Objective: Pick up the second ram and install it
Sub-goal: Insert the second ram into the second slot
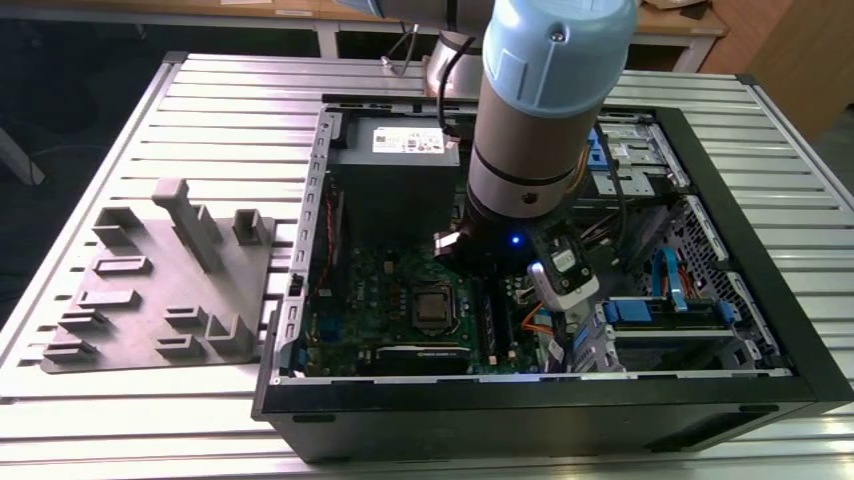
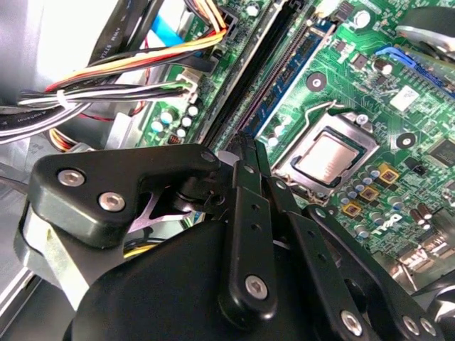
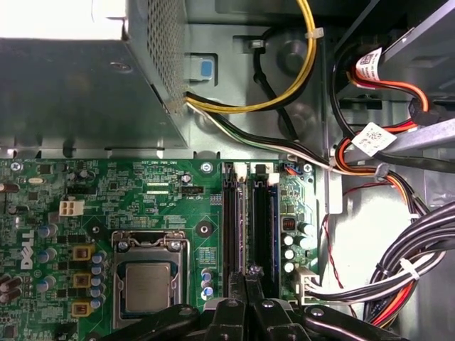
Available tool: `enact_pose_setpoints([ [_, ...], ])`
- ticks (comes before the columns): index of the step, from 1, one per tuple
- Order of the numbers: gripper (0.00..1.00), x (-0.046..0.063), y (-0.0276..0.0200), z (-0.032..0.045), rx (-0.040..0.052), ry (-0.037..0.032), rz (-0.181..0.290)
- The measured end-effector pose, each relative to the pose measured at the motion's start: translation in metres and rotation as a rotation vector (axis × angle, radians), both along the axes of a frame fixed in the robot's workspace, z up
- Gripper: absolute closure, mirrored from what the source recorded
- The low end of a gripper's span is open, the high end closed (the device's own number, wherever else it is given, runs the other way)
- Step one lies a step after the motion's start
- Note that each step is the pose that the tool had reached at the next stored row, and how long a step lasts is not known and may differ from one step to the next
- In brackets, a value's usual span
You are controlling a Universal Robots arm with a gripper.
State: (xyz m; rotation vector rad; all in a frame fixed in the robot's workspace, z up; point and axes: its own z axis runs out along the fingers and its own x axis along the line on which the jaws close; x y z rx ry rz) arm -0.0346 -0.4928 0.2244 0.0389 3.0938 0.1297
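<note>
The second ram (image 3: 244, 220) is a thin dark stick standing on edge along the memory slots of the green motherboard (image 3: 178, 206), beside another dark slot with blue trim (image 3: 264, 220). In both wrist views my gripper (image 3: 247, 278) has its black fingers drawn together over the stick's line, and the stick (image 2: 257, 85) runs away from the gripper (image 2: 245, 145) tips. In the exterior view the arm (image 1: 547, 120) reaches down into the open computer case (image 1: 534, 400), just to the exterior view's right of the processor socket (image 1: 430, 308).
A grey power supply (image 1: 394, 170) sits at the case's far end. Bundled cables (image 3: 398, 284) crowd the side beyond the slots. Drive cages with blue tabs (image 1: 667, 310) fill the exterior view's right. A grey fixture block (image 1: 160, 290) lies on the slatted table outside the case.
</note>
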Motion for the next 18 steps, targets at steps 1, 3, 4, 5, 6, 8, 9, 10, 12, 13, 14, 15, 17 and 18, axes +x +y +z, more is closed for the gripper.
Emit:
enact_pose_setpoints([
  [1, 0.92, 0.0, 0.0, -0.0001, -0.0001, 0.0, -0.001],
  [3, 0.92, 0.0, 0.0, -0.0008, 0.0002, -0.0001, -0.002],
  [4, 0.92, -0.0001, 0.0, -0.0009, 0.0, 0.0, -0.002],
  [5, 0.92, -0.0001, 0.0, -0.0009, -0.0002, 0.0, -0.002],
  [6, 0.92, -0.0001, 0.0, -0.0009, -0.0003, 0.0001, -0.002],
  [8, 0.92, -0.0001, 0.0, -0.0015, 0.0001, -0.0001, -0.002],
  [9, 0.92, 0.0, 0.0, -0.002, 0.0002, -0.0001, -0.002],
  [10, 0.92, -0.0001, 0.0, -0.0023, 0.0001, -0.0001, -0.002],
  [12, 0.92, -0.0001, 0.0, -0.0029, -0.0001, 0.0, -0.002],
  [13, 0.92, -0.0001, 0.0, -0.0033, 0.0, 0.0, -0.002],
  [14, 0.92, 0.0, 0.0, -0.0036, 0.0, 0.0, -0.002],
  [15, 0.92, 0.0, 0.0, -0.0038, 0.0, 0.0, -0.002],
  [17, 0.92, -0.0001, 0.0, -0.0038, -0.0001, 0.0, -0.002],
  [18, 0.92, -0.0001, 0.0, -0.0039, 0.0, 0.0, -0.002],
])
